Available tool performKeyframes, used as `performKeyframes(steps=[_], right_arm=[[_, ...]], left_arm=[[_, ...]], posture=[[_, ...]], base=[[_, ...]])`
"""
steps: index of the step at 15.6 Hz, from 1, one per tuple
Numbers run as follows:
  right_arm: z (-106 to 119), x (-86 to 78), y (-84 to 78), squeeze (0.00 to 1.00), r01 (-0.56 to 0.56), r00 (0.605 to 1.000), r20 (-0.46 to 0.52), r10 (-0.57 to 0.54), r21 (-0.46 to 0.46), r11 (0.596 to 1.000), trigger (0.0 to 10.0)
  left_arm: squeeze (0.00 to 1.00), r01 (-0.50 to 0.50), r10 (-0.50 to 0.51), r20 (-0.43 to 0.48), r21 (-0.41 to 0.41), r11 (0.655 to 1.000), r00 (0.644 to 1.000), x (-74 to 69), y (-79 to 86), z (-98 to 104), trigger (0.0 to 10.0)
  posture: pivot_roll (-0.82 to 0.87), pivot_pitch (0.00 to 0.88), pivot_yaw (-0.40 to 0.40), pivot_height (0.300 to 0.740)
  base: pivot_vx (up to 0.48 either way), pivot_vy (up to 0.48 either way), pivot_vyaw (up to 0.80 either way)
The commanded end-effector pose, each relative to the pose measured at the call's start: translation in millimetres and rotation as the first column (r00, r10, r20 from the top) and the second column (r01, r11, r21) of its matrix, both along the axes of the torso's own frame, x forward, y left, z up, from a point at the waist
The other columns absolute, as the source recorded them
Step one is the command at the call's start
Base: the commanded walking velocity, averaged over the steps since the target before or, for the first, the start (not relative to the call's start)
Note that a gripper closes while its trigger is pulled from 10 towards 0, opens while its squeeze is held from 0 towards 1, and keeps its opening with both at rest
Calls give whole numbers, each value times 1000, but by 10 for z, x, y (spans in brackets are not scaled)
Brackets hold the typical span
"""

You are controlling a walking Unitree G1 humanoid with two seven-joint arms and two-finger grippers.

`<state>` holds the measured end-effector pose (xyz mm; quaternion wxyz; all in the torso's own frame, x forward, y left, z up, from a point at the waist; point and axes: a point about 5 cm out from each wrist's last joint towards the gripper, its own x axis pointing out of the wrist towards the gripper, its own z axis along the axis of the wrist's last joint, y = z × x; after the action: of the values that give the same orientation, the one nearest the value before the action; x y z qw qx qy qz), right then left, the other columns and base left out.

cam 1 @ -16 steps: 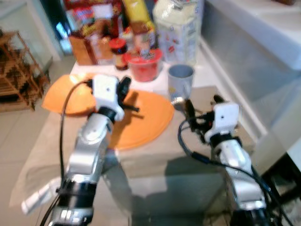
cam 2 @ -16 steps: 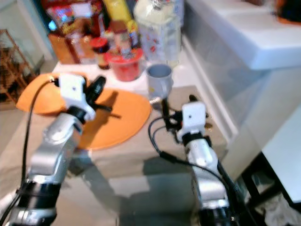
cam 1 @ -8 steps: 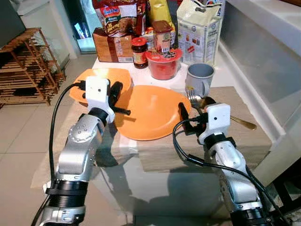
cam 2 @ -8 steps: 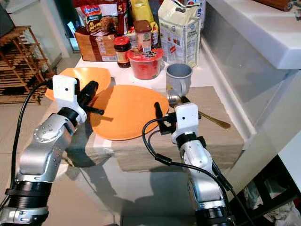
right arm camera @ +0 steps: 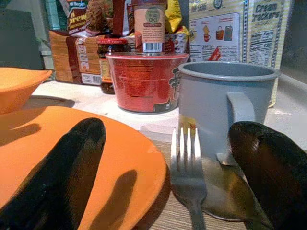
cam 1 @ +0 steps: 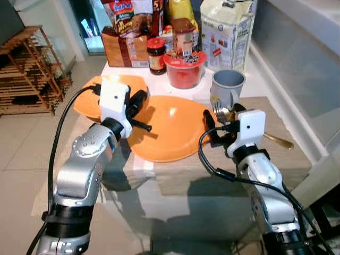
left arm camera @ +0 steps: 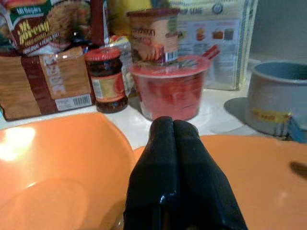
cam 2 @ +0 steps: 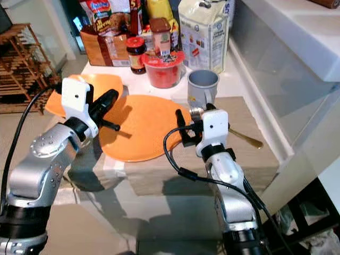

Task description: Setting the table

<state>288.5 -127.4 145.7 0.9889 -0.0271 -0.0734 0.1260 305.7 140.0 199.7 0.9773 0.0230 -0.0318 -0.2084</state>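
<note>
Head views bright, slightly soft. Arm shadows fall toward the camera on the worktop. Glare on the orange bowl. Wrist views sharp mid-range; claw fingers blurred up close.

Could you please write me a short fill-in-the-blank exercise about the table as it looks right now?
1. The large plate on the table is ____ in colour.
2. The fork lies between the plate and the grey ____.
3. The fingers of the left gripper are pressed ____.
4. The fingers of the right gripper are spread ____, one over the plate's edge, one near the spoon.

Missing words: orange; mug; together; apart
</note>
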Motion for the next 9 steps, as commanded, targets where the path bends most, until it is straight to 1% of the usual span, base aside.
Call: performKeyframes(steps=[1, 3, 4, 5, 6, 7, 9], right_arm=[[31, -3, 23, 0, -12, 1000, 7, 12, 7, 1000, 10000], [12, -1, 26, 0, -12, 1000, 2, 12, 4, 1000, 10000], [-9, -4, 26, 0, -10, 1000, 0, 10, -6, 1000, 10000], [-19, -6, 25, 0, -10, 1000, -1, 10, -9, 1000, 10000], [-38, -7, 20, 0, -7, 1000, -3, 7, -12, 1000, 10000], [-58, -7, 16, 0, -4, 1000, -7, 4, -14, 1000, 10000], [-74, -1, 11, 0, -3, 1000, -9, 3, -19, 1000, 10000]], left_arm=[[0, 1, -1, 0, 13, 1000, 1000, -25, 21, 23, 10000], [0, -30, 30, 88, -1, 1000, 996, -56, 59, 192, 10000], [0, -28, 29, 115, -16, 999, 993, -129, 73, 242, 10000], [0, -24, 25, 117, -15, 1000, 993, -158, 73, 236, 10000], [0, -18, 20, 106, -18, 1000, 994, -213, 79, 189, 10000], [0, -14, 14, 87, -3, 1000, 996, -306, 96, 91, 10000], [0, 6, -6, 46, 2, 1000, 999, -427, 84, -39, 10000]], posture=[[-81, 0, 91, 740], [-75, 0, 91, 740], [-75, 0, 91, 740], [-71, 0, 91, 740], [-67, 0, 91, 740], [-67, 0, 91, 740], [-55, 0, 87, 740]], base=[[0, 0, 0], [0, 0, 0], [0, 0, 0], [0, 0, 0], [0, 0, 0], [0, 0, 0], [0, 0, 0]])
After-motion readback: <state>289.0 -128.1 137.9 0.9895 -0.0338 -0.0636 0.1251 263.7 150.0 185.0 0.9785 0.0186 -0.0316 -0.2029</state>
